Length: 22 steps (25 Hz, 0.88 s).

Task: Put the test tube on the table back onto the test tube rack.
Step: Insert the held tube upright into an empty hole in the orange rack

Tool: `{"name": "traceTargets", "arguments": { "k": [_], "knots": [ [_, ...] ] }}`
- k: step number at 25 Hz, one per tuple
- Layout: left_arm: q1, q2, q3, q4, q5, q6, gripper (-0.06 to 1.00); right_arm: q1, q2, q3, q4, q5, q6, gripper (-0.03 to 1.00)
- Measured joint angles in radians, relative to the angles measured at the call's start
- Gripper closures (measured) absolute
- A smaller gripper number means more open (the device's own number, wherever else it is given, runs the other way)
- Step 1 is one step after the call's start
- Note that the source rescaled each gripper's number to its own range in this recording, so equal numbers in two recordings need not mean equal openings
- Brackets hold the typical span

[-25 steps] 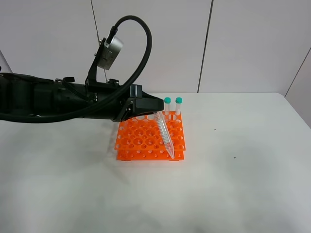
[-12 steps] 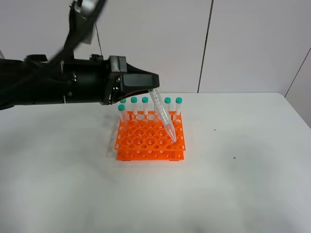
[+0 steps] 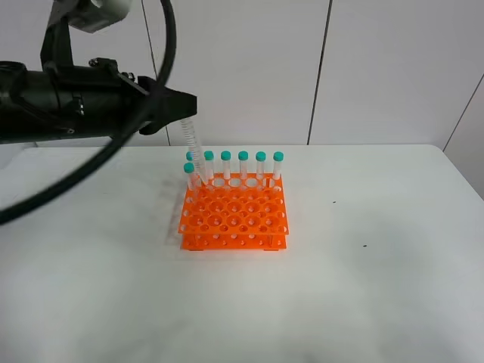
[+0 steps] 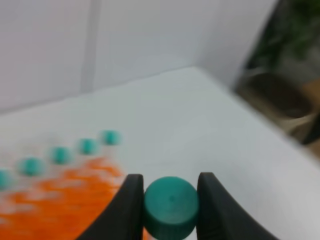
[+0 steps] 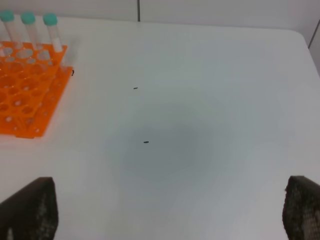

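From where I stand, the black left arm fills the upper left of the high view. Its left gripper point(image 3: 184, 106) has its fingers point(image 4: 131, 210) pressed in on the teal cap of the test tube point(image 3: 192, 145). The wrist picture shows that cap squeezed between the two dark pads.

The tube hangs cap-up and nearly upright, leaning a little. Its pointed end shows against the rear left corner of the test tube rack point(image 3: 227, 242). I cannot tell whether the tip has entered a hole.

Left of centre, the orange rack sits flat on the table point(image 3: 363, 287). Its only contents are the racked tubes point(image 3: 243, 166), clear with teal caps. They stand upright in a line along the far edge, with one more a hole nearer at the left end. All the nearer holes of the grid stand open, showing only orange plastic below. The tubes look clear all the way down, and I cannot tell if anything is in them.

Right of the rack the white tabletop carries only two small dark specks point(image 5: 146, 142).

The right gripper point(image 5: 167, 200) shows only in its own wrist view. Its two dark fingertips point(image 5: 27, 210) sit at the lower corners, spread far apart and holding nothing. The rack's corner is in the upper left of that frame.
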Motion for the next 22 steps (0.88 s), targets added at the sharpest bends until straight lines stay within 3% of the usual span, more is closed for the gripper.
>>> {"name": "traceTargets", "arguments": {
  "k": [4,5,8,11,15,22],
  "knots": [
    [-0.04,0.0,-0.003,0.421,-0.102,-0.247,0.94,0.0,0.0,0.0,0.0,0.0,0.0,-0.03],
    [-0.054,0.002,-0.003,0.601,-0.145,-0.384,0.94,0.0,0.0,0.0,0.0,0.0,0.0,-0.03],
    [-0.089,0.023,-0.004,0.999,-0.236,-0.747,0.94,0.0,0.0,0.0,0.0,0.0,0.0,-0.03],
    [-0.096,0.087,-0.006,1.269,-0.299,-1.044,0.94,0.0,0.0,0.0,0.0,0.0,0.0,-0.03],
    [-0.108,0.197,-0.006,1.42,-0.378,-1.244,0.94,0.0,0.0,0.0,0.0,0.0,0.0,-0.03],
    [-0.184,0.313,-0.084,1.446,-0.445,-1.269,0.94,0.0,0.0,0.0,0.0,0.0,0.0,-0.03]
  ]
}}
